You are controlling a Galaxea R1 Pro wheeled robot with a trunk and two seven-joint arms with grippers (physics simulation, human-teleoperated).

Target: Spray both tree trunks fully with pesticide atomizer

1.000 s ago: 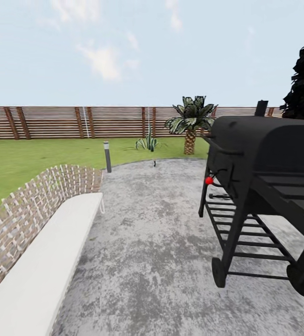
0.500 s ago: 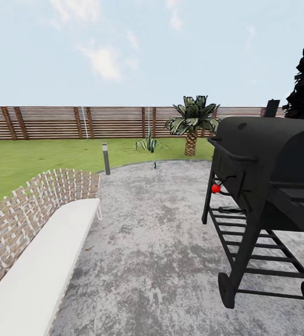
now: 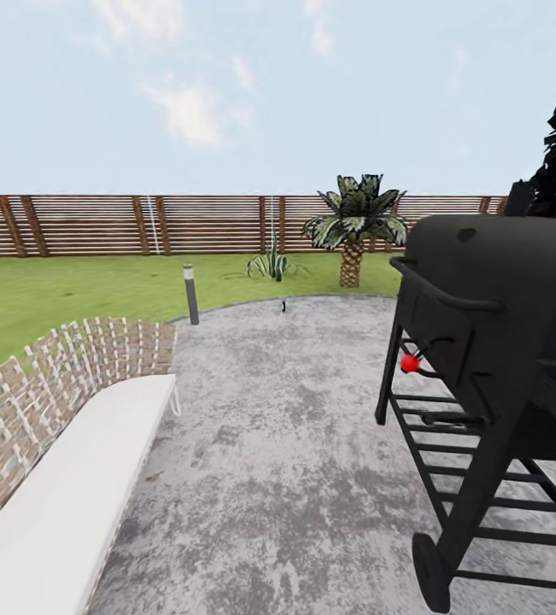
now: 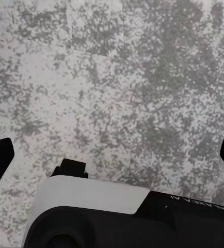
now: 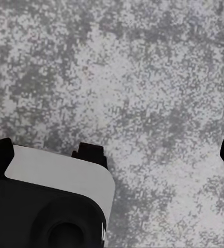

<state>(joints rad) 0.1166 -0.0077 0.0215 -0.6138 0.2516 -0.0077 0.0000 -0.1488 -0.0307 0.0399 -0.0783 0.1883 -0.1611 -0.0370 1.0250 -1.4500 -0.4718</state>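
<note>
bench (image 3: 73,495) left, grill (image 3: 500,359) right, paving (image 3: 286,444) between; lawn (image 3: 55,290), palm (image 3: 352,226), fence (image 3: 141,224) behind

One marking is present: a short line of pale lettering on the black robot housing (image 4: 194,212) in the left wrist view. It appears inverted and is too small to read. No other text, number or sign is legible.

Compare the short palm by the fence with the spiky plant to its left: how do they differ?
The palm stands on a thick scaly brown trunk with a crown of drooping fronds; the spiky plant has no visible trunk, its narrow leaves rising straight from the lawn. The palm is clearly taller, its crown overlapping the fence; the spiky plant stays low. Both grow on the grass beyond the paving.
</note>
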